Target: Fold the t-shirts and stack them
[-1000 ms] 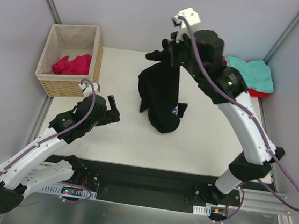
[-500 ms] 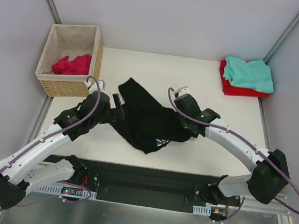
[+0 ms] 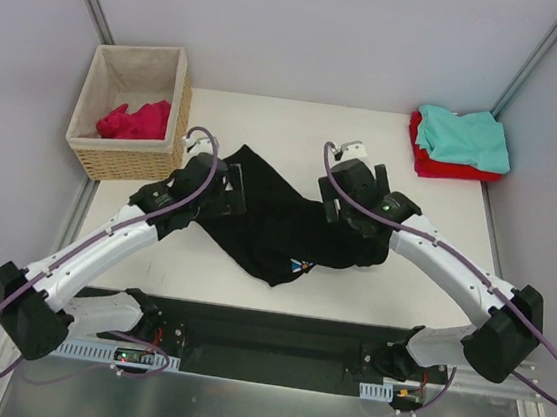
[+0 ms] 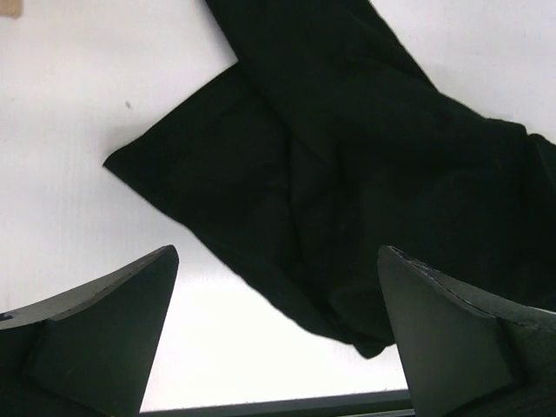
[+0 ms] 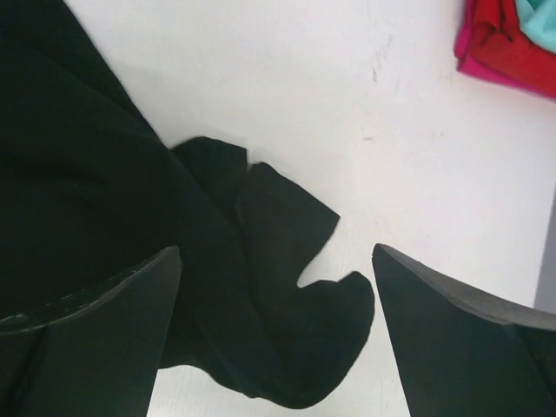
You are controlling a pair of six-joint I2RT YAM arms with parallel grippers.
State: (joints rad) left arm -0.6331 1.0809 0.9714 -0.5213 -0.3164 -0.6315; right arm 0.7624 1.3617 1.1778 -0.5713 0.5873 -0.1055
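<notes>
Black t-shirt [image 3: 274, 230], long axis diagonal far-left to near-right; left and right jaws wide apart, empty.

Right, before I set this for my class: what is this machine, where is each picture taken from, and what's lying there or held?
These are two robot arms bolted at the near edge of a white table. The wide picture looks down from above and behind them. The other two come from cameras on the wrists, so the dark wedges at the bottom are each gripper's own fingers. A black t-shirt lies crumpled mid-table. The left gripper and right gripper are poised above it, both open, holding nothing. At the far right corner a teal t-shirt lies on a red t-shirt. A wicker basket at the far left holds pink cloth.
</notes>
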